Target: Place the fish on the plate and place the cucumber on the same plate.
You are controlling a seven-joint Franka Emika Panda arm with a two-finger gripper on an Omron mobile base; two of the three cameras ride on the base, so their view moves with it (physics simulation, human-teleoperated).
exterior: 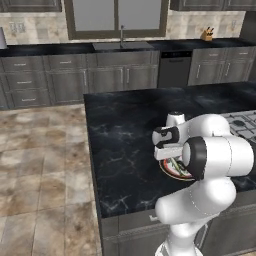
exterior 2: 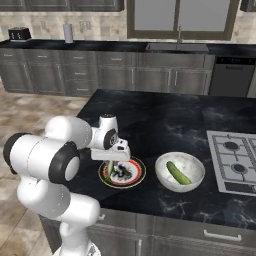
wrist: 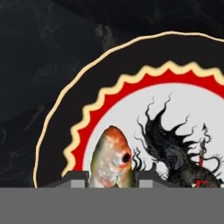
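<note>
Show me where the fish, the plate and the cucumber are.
fish (wrist: 111, 159), hand view, on its head.
plate (exterior 2: 138, 176), right base view, on its right rim.
cucumber (exterior 2: 178, 173), right base view, on its middle, in the white bowl (exterior 2: 192, 163).

The arm folds low, end effector (wrist: 111, 181) pointing down (fingers apparently closed on the fish (wrist: 111, 159)).

I see the slim pale silvery-green fish (wrist: 111, 159), orange-tinged at the head, low in my hand view over the round red-rimmed plate (exterior 2: 136, 178). The stubby green cucumber (exterior 2: 177, 173) lies lower right, in my right base view.
</note>
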